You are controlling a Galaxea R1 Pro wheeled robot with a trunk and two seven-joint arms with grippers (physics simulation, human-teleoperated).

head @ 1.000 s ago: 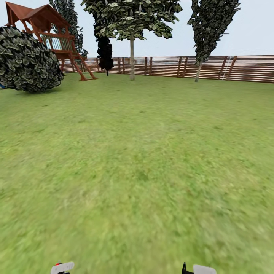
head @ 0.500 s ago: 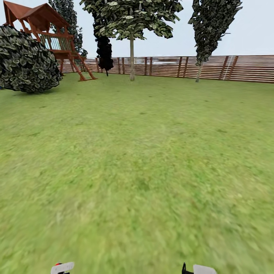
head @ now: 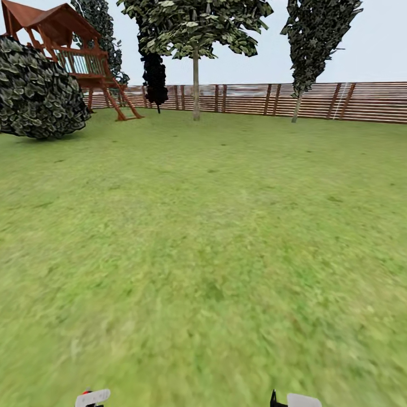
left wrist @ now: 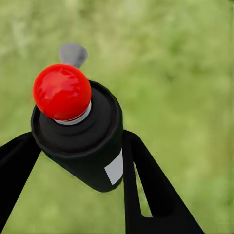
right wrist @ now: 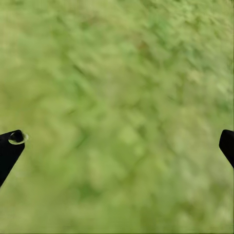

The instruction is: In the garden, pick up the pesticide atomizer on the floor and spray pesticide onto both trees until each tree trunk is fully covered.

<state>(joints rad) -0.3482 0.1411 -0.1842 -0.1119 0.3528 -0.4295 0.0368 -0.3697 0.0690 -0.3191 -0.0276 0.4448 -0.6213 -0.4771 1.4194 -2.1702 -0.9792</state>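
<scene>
The pesticide atomizer (left wrist: 73, 127), a black can with a round red tip, sits between the two black fingers of my left gripper (left wrist: 78, 142), which is shut on it over blurred grass. In the head view the left gripper (head: 92, 398) pokes in at the bottom edge with a red speck beside it. The right gripper (head: 297, 400) is also at the bottom edge. In the right wrist view the right gripper (right wrist: 119, 141) is open, with only grass between its fingertips. Far across the lawn stand two trees with pale trunks, one (head: 196, 85) at centre and one (head: 295, 106) to its right.
A wide green lawn (head: 203, 237) stretches ahead to a brown slatted fence (head: 350, 102). A round dark bush (head: 37, 90) and a red-brown wooden play tower (head: 73, 51) stand at the far left. A slim dark tree (head: 154, 73) rises near the fence.
The whole head view has shifted slightly, with the bush and play tower sliding left: the camera has moved. Both grippers keep their places at the bottom edge.
</scene>
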